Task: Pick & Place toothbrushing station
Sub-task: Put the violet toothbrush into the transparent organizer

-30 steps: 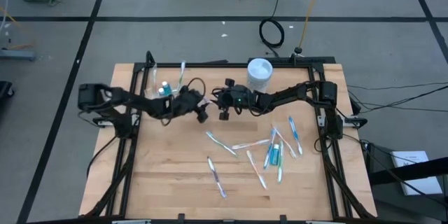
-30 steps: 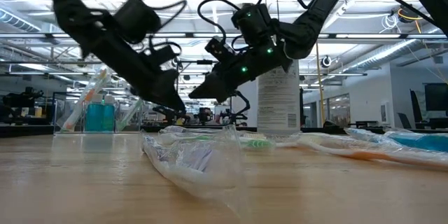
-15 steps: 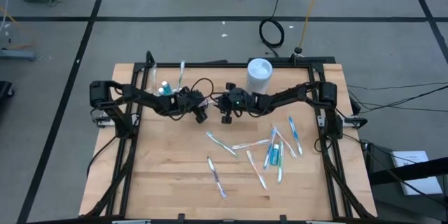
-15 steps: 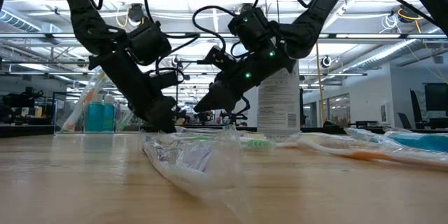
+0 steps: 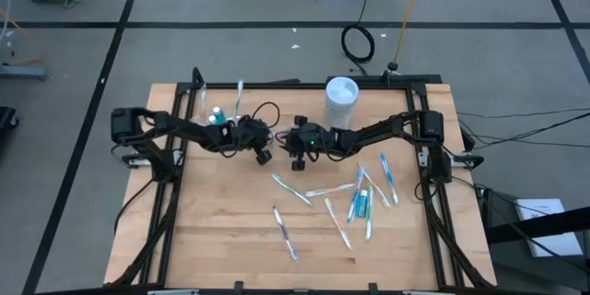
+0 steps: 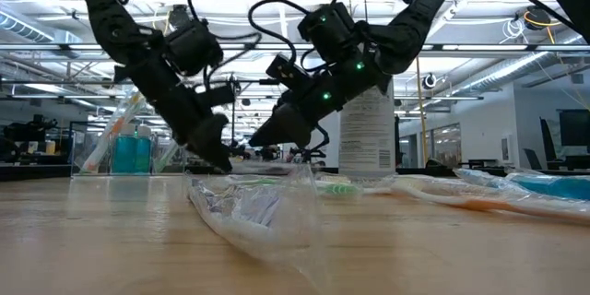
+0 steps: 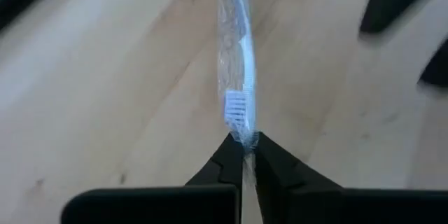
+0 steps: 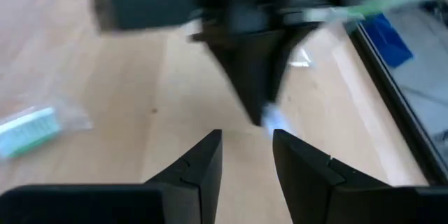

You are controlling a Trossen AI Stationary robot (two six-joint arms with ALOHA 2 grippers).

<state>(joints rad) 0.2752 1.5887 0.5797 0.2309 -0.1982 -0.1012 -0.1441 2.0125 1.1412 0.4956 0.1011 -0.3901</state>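
- the wrapped toothbrush (image 7: 236,77) at the table's middle is now pinched at its bristle end by the left gripper (image 7: 243,155); a second ago those fingers stood wide apart above it, and they have just snapped together on the wrapper.
- in the high view the left gripper (image 5: 262,155) has dropped from its earlier raised pose to the wood, close in front of the clear cup.
- judged from this, the pick is made and the lift toward the cup comes next; the grip is only on the thin wrapper tip, so it could slip.
- the right gripper (image 5: 297,161) hangs just beside the left one, its fingers (image 8: 203,161) partly apart and holding nothing; it has shifted and dropped a little over the last second.
- the clear plastic cup (image 5: 214,115) stands near the table's far left edge, just behind the left arm; it already holds a blue toothpaste tube (image 6: 132,152) and a couple of toothbrushes (image 5: 239,95) leaning upright out of it.
- the larger white container (image 5: 341,97) stands at the far edge near the right arm; what is inside cannot be told.
- the loose toothbrushes (image 5: 291,189) and toothpaste (image 5: 362,205) lie scattered on the wooden table (image 5: 212,230) toward its near right, well apart from the cup.
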